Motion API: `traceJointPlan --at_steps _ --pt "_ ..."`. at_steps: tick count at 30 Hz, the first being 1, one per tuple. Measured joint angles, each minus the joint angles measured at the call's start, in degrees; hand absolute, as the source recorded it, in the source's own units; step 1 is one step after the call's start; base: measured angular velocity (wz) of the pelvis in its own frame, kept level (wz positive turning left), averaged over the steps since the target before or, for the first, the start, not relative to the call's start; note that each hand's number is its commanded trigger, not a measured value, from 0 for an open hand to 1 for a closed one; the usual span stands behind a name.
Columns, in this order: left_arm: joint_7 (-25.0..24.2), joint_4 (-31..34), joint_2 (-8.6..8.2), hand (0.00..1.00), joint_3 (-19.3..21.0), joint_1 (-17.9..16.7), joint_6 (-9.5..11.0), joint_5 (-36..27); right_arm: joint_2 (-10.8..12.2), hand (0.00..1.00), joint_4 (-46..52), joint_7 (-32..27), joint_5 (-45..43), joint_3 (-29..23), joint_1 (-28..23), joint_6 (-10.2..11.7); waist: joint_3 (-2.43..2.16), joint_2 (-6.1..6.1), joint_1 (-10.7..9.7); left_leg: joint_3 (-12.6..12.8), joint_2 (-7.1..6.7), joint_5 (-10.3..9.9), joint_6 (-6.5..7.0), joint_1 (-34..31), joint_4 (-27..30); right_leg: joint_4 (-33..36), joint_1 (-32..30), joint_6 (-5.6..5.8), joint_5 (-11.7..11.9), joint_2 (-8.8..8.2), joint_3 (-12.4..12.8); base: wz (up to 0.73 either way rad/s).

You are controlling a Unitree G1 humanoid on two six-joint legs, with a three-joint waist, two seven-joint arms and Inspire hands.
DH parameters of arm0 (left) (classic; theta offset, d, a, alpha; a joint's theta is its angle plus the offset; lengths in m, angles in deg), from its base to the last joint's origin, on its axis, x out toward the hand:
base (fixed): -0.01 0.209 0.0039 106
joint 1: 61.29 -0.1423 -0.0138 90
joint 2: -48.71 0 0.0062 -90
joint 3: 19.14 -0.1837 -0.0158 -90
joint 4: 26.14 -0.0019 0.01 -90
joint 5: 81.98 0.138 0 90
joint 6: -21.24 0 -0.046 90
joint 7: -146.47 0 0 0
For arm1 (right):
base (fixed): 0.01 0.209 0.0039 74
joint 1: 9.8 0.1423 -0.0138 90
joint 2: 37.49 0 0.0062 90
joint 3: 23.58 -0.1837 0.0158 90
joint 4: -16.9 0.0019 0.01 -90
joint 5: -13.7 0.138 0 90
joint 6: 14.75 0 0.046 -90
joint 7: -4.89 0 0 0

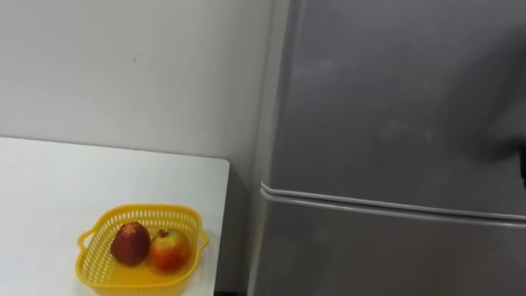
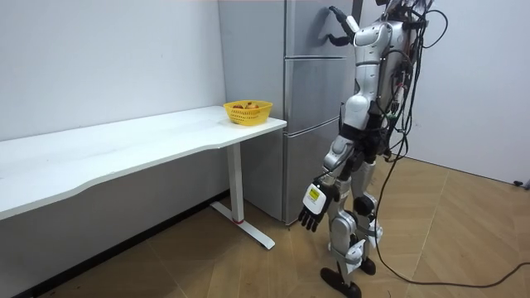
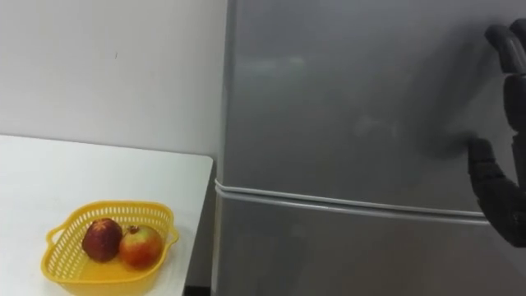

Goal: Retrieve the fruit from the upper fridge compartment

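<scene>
The fridge (image 3: 345, 123) stood grey and tall against the wall, all three doors shut, with a pale seam running across between the upper door (image 1: 394, 90) and the middle door (image 3: 329, 255). The robot stood close in front of it, facing it, its right arm raised. Just beside the fridge, on the robot's left, a white table (image 1: 49, 189) ran along the wall.

The right hand (image 3: 497, 193) was up at the upper door's right side, above the seam. Its fingers (image 3: 505, 49) were spread apart and loosely bent, the thumb pointing at the door's face, and it held nothing. Whether it touched the door could not be told. The left hand (image 2: 312, 209) hung by the thigh, fingers relaxed and empty.

A yellow basket (image 1: 148, 210) sat near the table's end closest to the fridge. In it lay a dark red fruit (image 1: 130, 242) and an apple (image 1: 169, 251), touching each other.
</scene>
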Motion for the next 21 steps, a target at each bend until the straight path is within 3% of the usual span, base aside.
traceJointPlan --at_steps 6,8,12,16,21 --pt "0.12 0.38 -0.05 0.00 0.47 -1.80 -0.09 0.38 0.21 0.00 -1.32 -0.84 5.97 -2.23 0.08 1.19 -0.30 0.74 -1.58 0.60 0.00 0.00 0.00 -0.04 -0.21 -0.22 -0.19 0.08 -0.04 -0.02 -0.07 0.02" --pt "0.70 0.33 -0.12 0.00 1.57 -2.41 -0.08 0.31 0.22 0.00 -3.40 -2.30 9.74 -6.05 0.07 2.43 -0.46 0.91 -1.82 0.63 -0.03 0.00 0.00 0.03 -0.15 -0.22 -0.08 0.08 -0.03 -0.08 -0.22 0.02" --pt "3.06 0.46 -1.06 0.00 2.70 -3.29 -0.09 0.05 0.57 0.00 -8.08 -6.52 16.73 -12.01 0.05 2.09 -0.66 1.32 -2.34 1.33 -0.07 0.00 0.01 -0.09 -0.18 -0.27 -0.15 0.13 -0.05 -0.27 -0.43 0.02" --pt "3.73 0.64 -1.73 0.00 3.91 -4.53 -0.97 0.06 1.16 0.00 -13.18 -10.38 27.41 -17.20 -0.60 1.66 -1.07 2.41 -4.19 2.28 -0.11 -0.01 0.01 -0.20 -0.03 -0.45 -0.11 0.26 -0.14 -0.42 -0.34 -0.01" --pt "4.79 2.82 -2.03 0.00 5.31 -4.55 -3.46 0.24 6.81 0.00 -20.22 -14.10 39.35 -22.85 -4.64 -1.61 -1.31 3.14 -5.03 2.44 -0.09 -0.01 0.01 -0.24 -0.02 -0.34 -0.32 0.28 -0.17 -0.33 0.27 -0.06"
